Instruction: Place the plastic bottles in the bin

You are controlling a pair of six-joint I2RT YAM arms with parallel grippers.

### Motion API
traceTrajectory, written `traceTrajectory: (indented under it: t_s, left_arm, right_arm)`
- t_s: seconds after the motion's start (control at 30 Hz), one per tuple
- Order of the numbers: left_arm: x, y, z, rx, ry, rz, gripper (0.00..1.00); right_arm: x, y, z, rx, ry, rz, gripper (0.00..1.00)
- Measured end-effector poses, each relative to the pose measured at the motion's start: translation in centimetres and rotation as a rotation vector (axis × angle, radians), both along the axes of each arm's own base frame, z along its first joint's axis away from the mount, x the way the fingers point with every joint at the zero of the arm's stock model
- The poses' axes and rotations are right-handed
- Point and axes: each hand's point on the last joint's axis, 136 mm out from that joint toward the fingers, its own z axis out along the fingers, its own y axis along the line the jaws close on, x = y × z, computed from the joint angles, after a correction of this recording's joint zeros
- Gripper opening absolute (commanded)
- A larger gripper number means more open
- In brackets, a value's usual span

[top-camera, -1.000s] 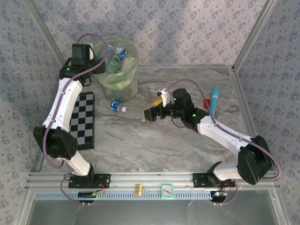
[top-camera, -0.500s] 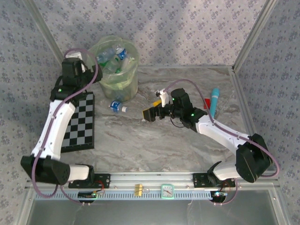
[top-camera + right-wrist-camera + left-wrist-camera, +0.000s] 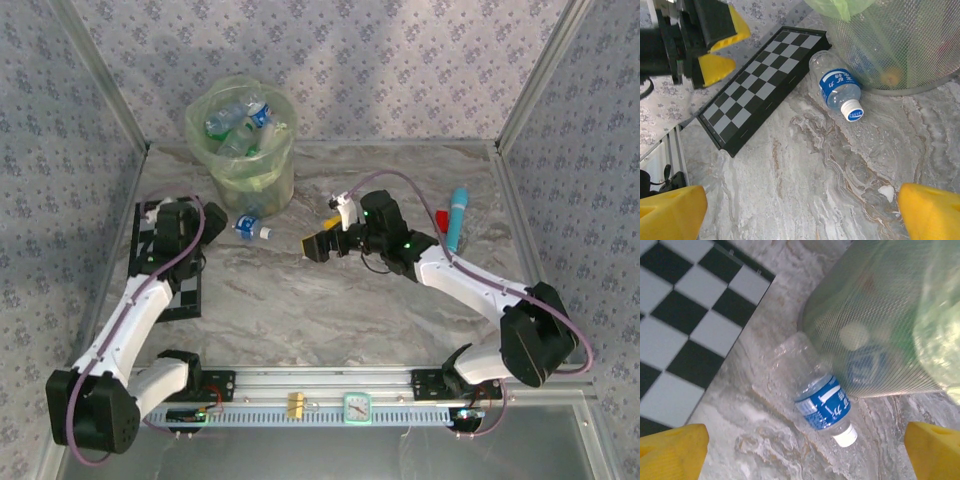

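1. A clear plastic bottle with a blue label and white cap (image 3: 250,227) lies on its side on the grey marbled surface (image 3: 330,300), left of centre in the top view. Its long axis runs upper left to lower right, cap at the lower right.
2. Its clear body looks dented, and its base end sits against the mesh wall of the round bin (image 3: 875,340), which is lined with a pale yellow-green bag.
3. More bottles (image 3: 245,120), blue-labelled and green, are heaped inside the bin at upper centre.
4. The left end effector (image 3: 729,49) hangs over the upper end of the black-and-white checkerboard (image 3: 755,95), just left of the bottle. Its yellow fingertips are spread and hold nothing.
5. The right end effector (image 3: 318,244) sits at centre frame, right of the bottle, its fingers spread wide and empty.
6. Apart from the bottle, bare marble lies between the two end effectors and down to the aluminium rail (image 3: 330,380). A cyan-and-white tube (image 3: 457,218) lies near the right edge.
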Motion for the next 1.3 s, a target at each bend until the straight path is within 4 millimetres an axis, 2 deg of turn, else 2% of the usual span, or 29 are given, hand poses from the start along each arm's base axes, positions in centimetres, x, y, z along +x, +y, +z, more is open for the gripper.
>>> traceTrajectory:
  t_s: [0.1, 0.33, 0.6, 0.87, 1.07, 1.3]
  left_arm:
    - [-0.2, -1.2, -1.3, -0.056, 0.003, 0.02, 1.0]
    - [1.0, -4.0, -3.5, -0.114, 0.025, 0.078, 1.0]
    - [3.1, -4.3, -8.8, -0.11, 0.138, 0.207, 1.0]
    - [6.8, -5.5, -10.0, -0.145, 0.146, 0.256, 1.0]
    - [7.4, -5.6, -12.4, -0.154, 0.193, 0.294, 1.0]
    - [8.4, -5.8, -13.3, -0.169, 0.199, 0.316, 0.99]
  right_arm:
    - [-0.1, 0.3, -0.7, -0.011, 0.013, 0.007, 1.0]
    - [-0.4, 0.7, -1.3, -0.024, 0.019, 0.022, 1.0]
    - [-0.7, 1.0, -1.3, -0.044, 0.009, 0.031, 1.0]
    - [-1.1, 0.6, -1.5, -0.076, -0.005, 0.019, 1.0]
    - [-1.1, 0.0, -1.2, -0.095, -0.027, 0.002, 1.0]
    - [-1.0, -0.5, -1.9, -0.13, -0.027, -0.01, 1.0]
